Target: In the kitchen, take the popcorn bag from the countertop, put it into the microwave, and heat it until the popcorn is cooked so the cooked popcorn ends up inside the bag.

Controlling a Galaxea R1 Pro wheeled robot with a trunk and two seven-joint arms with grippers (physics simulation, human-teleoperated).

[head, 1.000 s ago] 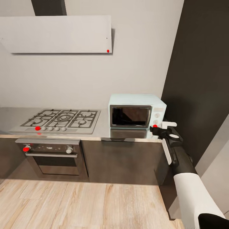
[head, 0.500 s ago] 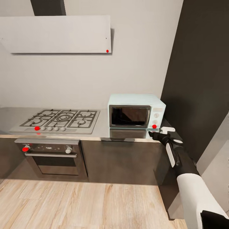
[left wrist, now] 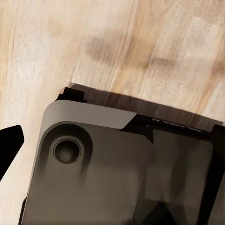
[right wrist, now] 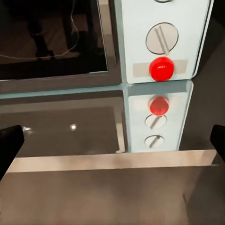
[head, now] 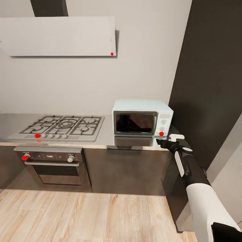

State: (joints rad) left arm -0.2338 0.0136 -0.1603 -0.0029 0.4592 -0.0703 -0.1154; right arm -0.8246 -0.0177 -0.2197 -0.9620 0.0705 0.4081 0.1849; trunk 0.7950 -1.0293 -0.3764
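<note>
— How far along does this look?

— Late, I'd judge. The small pale blue microwave with the dark glass door (head: 142,117) sits shut on the long grey reflective countertop (head: 104,136), and the right gripper (head: 167,141) hangs just in front of its white control panel, near the red dot (right wrist: 161,69) under the lower knob (right wrist: 161,38).

— And the popcorn bag?

— I can't find it on the worktop. Behind the glass it's too dark to tell, so it may be inside, but that's a guess. If so, what's left is starting the heat and waiting.

— Is the hand holding anything?

— No. In the right wrist view the two dark fingertips (right wrist: 9,143) stand wide apart with nothing between them. The left gripper's opening I cannot tell; its camera looks down on the pale wooden floor (left wrist: 117,42) and a grey part of the robot's base (left wrist: 98,168).

— Anything in the way?

— Not directly. The steel gas hob (head: 62,126) and the built-in dark oven (head: 53,166) lie well to the left; a tall dark wall panel (head: 208,74) crowds the arm's right.
</note>
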